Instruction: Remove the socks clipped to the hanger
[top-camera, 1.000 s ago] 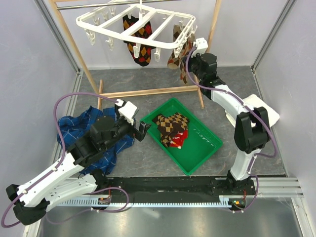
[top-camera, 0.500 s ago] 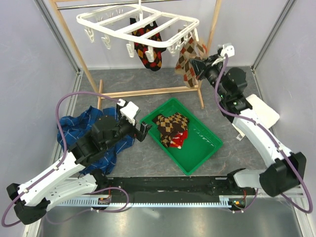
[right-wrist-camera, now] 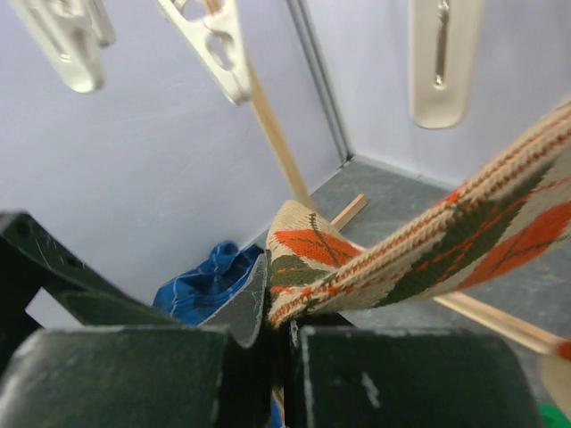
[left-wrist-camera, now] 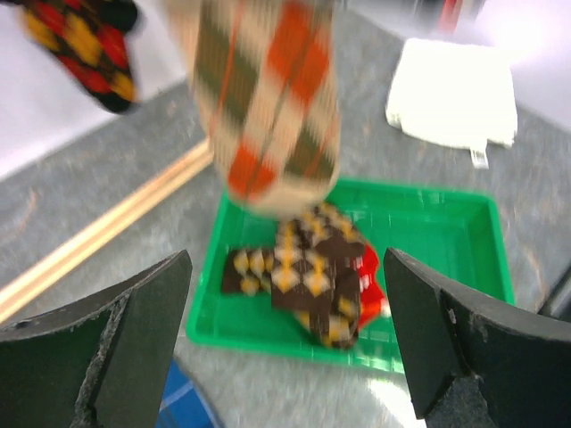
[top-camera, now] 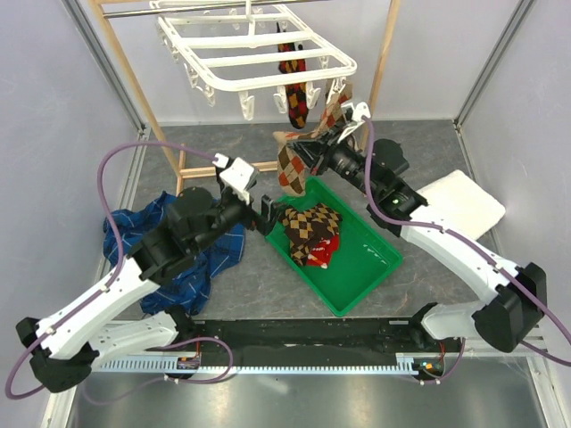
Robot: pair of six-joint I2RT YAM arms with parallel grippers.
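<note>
The tan argyle sock (top-camera: 292, 163) is off to the near right of the hanger (top-camera: 268, 82), pinched in the pressed-together fingers of the right gripper (top-camera: 312, 150); the right wrist view shows its band (right-wrist-camera: 384, 254) clamped flat between the two pads. From the grip one part runs up toward the clips (top-camera: 342, 89) at the hanger's near right corner, though whether a clip holds it cannot be told, and the toe end droops over the far edge of the green tray (top-camera: 357, 294). A black, red and yellow argyle sock (top-camera: 295, 94) hangs from the hanger's far side, just left of the tan one. The hanger itself hangs in the wooden rack (top-camera: 385, 45) at the back of the table (top-camera: 223, 285). In the tray lie a brown argyle sock (top-camera: 308, 227) and a red sock (top-camera: 326, 255), bunched together. The left gripper (top-camera: 268, 216) hovers just beside the tray's left corner with its fingers spread wide, holding nothing. A blue plaid cloth (top-camera: 134, 245) lies under the left arm, and a white folded cloth (top-camera: 457, 203) lies to the right of the tray.
</note>
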